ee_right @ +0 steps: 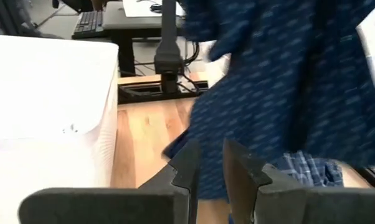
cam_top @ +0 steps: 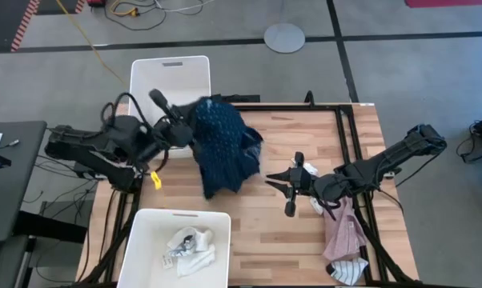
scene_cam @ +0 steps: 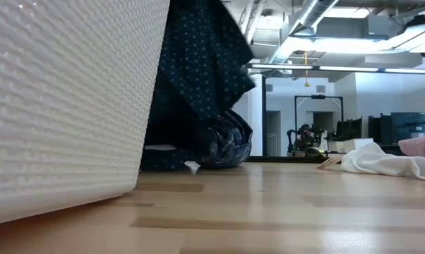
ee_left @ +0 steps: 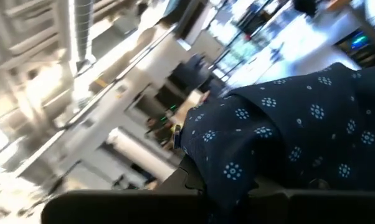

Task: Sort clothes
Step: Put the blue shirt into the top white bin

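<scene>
Left gripper point(cam_top: 185, 128): clamped on the navy dotted piece point(cam_top: 221, 144), holding its upper part lifted at the far left of the table, just beside the far bin point(cam_top: 170, 80).
Navy dotted piece: hangs from that gripper in a tall drape; its lower folds reach the wooden table point(cam_top: 297, 240), where the low view shows a plaid bundle point(scene_cam: 223, 144) bunched under it.
Right gripper point(cam_top: 293, 186): hovers over the middle of the table, right of the hanging cloth, fingers parted with a narrow gap and nothing between them.
Pink shirt point(cam_top: 343, 234): lies at the near right of the table, under the right arm.
Striped sock point(cam_top: 347, 270): lies at the near right edge, touching the pink shirt.
Near bin point(cam_top: 145, 232): at the near left, with white socks point(cam_top: 189, 244) inside.
</scene>
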`<state>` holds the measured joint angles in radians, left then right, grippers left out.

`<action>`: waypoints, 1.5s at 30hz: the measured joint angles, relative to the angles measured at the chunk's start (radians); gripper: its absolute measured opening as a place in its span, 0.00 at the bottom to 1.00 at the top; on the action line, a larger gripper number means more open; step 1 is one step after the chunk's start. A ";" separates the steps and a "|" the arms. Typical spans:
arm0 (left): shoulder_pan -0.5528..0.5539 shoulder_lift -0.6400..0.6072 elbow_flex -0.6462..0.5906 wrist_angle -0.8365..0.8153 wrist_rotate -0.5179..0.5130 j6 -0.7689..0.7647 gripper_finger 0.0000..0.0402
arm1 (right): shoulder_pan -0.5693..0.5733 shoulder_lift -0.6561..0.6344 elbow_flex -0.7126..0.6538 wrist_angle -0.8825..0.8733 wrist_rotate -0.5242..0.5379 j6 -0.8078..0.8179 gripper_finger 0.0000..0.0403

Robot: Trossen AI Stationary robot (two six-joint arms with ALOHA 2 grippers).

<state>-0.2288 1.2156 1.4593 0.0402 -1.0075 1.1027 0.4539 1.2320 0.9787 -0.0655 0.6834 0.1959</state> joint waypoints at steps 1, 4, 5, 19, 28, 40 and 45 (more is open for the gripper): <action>0.010 -0.002 0.000 0.017 -0.014 0.024 0.01 | 0.004 0.000 0.000 -0.002 0.000 0.000 0.21; 0.052 -0.008 0.000 0.047 -0.048 0.089 0.01 | 0.017 0.000 0.000 -0.004 0.000 0.001 0.21; 0.070 -0.009 0.000 0.052 -0.061 0.103 0.01 | 0.022 0.000 0.000 -0.004 0.000 0.001 0.21; 0.372 -0.005 0.000 -0.379 -0.121 -0.153 0.01 | 0.088 0.000 0.000 -0.012 -0.001 0.008 0.21; 0.543 -0.005 0.000 -0.714 -0.026 -0.425 0.02 | 0.114 0.000 0.000 -0.013 -0.002 0.008 0.21; 0.705 0.002 -0.065 -0.970 0.216 -0.676 0.05 | 0.116 0.000 -0.001 -0.014 -0.002 0.018 0.21; 0.725 0.013 -0.093 -1.008 0.228 -0.701 0.15 | 0.116 0.000 -0.001 -0.014 -0.002 0.033 0.21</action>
<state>0.4961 1.2285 1.3660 -0.9682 -0.7796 0.4019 0.5695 1.2320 0.9779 -0.0792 0.6819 0.2292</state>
